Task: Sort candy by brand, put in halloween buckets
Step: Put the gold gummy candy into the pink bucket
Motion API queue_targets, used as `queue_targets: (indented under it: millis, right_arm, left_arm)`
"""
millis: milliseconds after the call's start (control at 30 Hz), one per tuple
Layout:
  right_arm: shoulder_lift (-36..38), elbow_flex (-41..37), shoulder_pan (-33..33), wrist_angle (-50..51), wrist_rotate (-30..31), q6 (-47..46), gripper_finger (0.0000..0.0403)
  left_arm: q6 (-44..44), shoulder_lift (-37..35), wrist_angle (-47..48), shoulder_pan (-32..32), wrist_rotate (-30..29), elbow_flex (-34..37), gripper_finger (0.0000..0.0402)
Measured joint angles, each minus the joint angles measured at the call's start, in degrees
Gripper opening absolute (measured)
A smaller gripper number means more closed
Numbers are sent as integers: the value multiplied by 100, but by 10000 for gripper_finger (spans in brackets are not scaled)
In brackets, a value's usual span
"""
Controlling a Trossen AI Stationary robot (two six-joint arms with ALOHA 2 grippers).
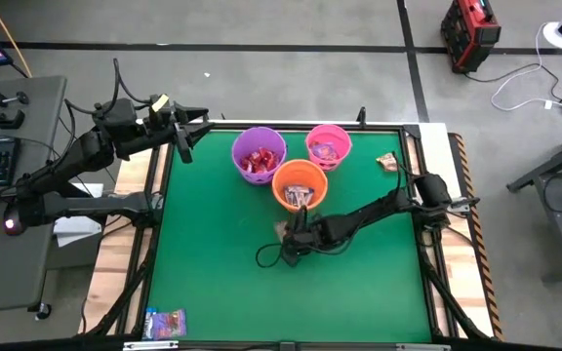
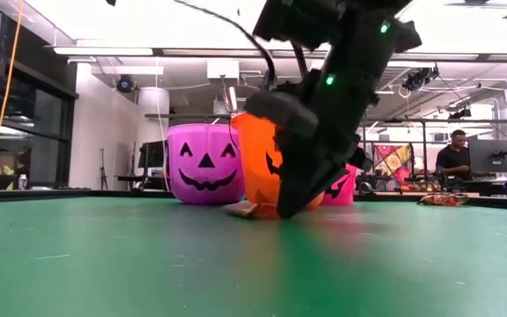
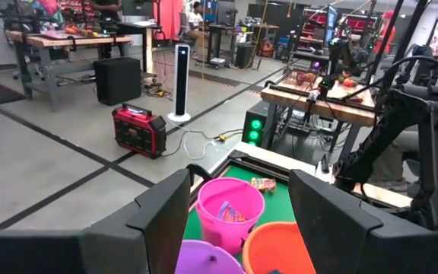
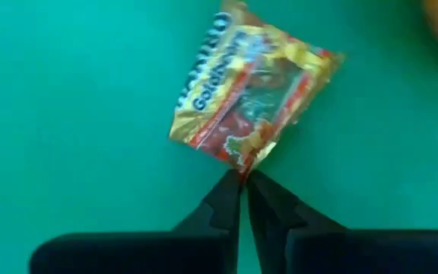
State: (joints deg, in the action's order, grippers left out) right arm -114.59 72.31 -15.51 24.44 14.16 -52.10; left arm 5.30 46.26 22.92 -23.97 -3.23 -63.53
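Observation:
Three buckets stand at the far middle of the green mat: purple (image 1: 259, 154) with red candy, pink (image 1: 328, 144), and orange (image 1: 300, 185) nearest. A gold-and-red candy packet (image 4: 248, 95) lies flat on the mat just in front of the orange bucket (image 2: 258, 167). My right gripper (image 4: 243, 179) is down at the packet's edge, shut. My left gripper (image 3: 238, 221) hangs open above the mat's far left corner (image 1: 185, 136), touching nothing. My right gripper pinches the gold-and-red packet at its lower corner (image 4: 241, 166), only at the free ends of the two fingers. The fingers slant down at it from the table's right. The packet lies flat on the mat.
A blue-and-white candy (image 1: 164, 323) lies at the mat's near left corner and a brown-gold one (image 1: 388, 161) near the far right edge. My right arm's dark cable (image 1: 266, 255) loops above the mat beside the right gripper. A person sits at a desk beyond the table (image 2: 453, 158).

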Motion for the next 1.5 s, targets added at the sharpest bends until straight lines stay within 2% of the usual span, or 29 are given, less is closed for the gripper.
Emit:
queue_targets:
  millis: [133,467,633,800,967,1067,1233,1400,1500]
  right_arm:
    - [414,-4,-108,169,-88,113,14]
    - [1921,-4,-469,1619,243,27,0]
    - [2873,-4,-478,2280,820,-355,0]
    - [3871,-4,-241,2720,1672,-327,0]
    - [4529,0,546,2722,2158,465,0]
    - [4581,0,1305,2719,2122,1089,0]
    - [4205,0,2627,2456,1596,2094,0]
    - [3599,0,3660,1907,479,2808,0]
    - [3261,-2,3985,1874,462,2702,0]
  left_arm:
    - [2,0,0,2,-51,-2,213]
    - [2,0,0,2,-149,-2,213]
    - [1,0,-1,0,-206,-2,213]
    - [2,0,0,0,-218,-2,213]
    - [5,0,-2,0,-261,-2,213]
    - [51,5,-2,0,-289,-3,213]
    - [209,17,-3,0,-363,-4,213]
    - [212,16,-3,0,-390,-4,213]
    - [216,15,-4,0,-390,-4,213]
